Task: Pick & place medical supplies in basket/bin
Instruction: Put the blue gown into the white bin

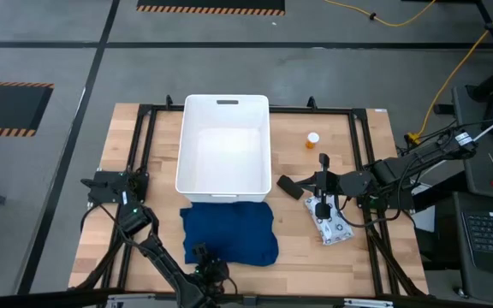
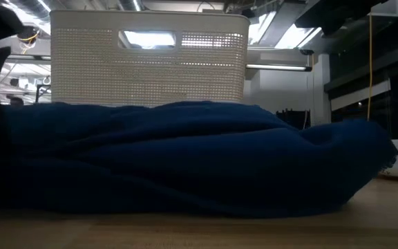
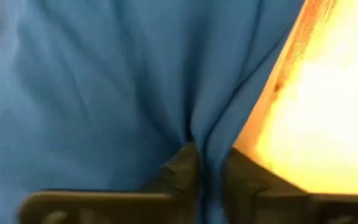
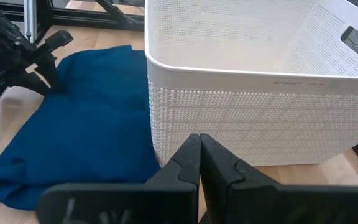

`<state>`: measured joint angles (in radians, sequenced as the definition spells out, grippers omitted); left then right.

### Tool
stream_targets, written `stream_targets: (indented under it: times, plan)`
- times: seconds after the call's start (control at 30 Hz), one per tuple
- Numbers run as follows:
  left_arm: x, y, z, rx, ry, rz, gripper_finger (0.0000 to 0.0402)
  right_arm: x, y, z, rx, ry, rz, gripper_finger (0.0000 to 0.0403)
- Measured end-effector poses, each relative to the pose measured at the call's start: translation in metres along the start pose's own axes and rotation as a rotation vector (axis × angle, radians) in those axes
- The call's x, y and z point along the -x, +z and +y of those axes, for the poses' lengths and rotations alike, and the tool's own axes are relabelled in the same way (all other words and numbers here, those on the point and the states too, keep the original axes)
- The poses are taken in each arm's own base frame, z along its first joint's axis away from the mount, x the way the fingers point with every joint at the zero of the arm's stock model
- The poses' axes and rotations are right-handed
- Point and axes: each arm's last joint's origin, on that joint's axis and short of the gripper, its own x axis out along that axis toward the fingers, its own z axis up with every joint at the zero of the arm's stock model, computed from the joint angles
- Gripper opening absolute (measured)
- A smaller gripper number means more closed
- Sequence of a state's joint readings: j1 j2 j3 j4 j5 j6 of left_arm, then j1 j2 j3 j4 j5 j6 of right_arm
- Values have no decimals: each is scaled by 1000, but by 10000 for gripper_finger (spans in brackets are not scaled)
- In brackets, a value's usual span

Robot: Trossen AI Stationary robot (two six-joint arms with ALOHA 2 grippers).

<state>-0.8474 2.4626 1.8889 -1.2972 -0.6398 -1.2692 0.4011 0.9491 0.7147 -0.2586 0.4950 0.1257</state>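
Observation:
The white tub (image 1: 226, 154) stands at the table's middle, toward the far edge. In front of it the dark blue cloth (image 1: 229, 231) lies rumpled on the wood and fills the low view (image 2: 185, 159). My left gripper (image 1: 205, 255) is at the cloth's near-left part, shut on it. Right of the tub lie the black oblong (image 1: 288, 186) and the white dotted packet (image 1: 330, 222), and the orange bottle (image 1: 313, 139) stands farther back. My right gripper (image 1: 309, 183) hovers by the oblong, shut on nothing (image 4: 199, 155), pointing at the tub (image 4: 241, 93). My left gripper pinches a raised fold of the blue cloth (image 3: 205, 155) between its two fingers, near the cloth's near-left edge, coming from above. The rest of the cloth lies slack on the table.
A black frame (image 1: 144, 137) runs around the tabletop. There is bare wood left of the tub (image 1: 127, 154) and at the near right corner (image 1: 315, 265). The tub's slot handle (image 1: 228, 102) is at its far rim.

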Motion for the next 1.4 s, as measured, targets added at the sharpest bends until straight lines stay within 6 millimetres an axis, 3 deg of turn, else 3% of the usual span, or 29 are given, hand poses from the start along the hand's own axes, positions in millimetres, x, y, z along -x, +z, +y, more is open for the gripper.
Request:
stream_targets:
  times: [0.07,0.37,0.5,0.83,1.13,1.4]
  plan:
    - [0,0,0,23,-1,6,14,0,0,0,0,0,0,10]
    - [24,0,5,0,68,-17,4,0,0,0,0,0,0,10]
    - [48,12,13,17,55,-38,4,0,0,0,-1,0,0,10]
    - [76,33,28,6,29,-240,3,0,0,1,-5,4,0,10]
    - [102,48,52,-50,21,-357,3,0,0,1,-3,5,0,10]
    - [139,64,91,-50,16,-510,3,0,0,1,-1,4,0,10]
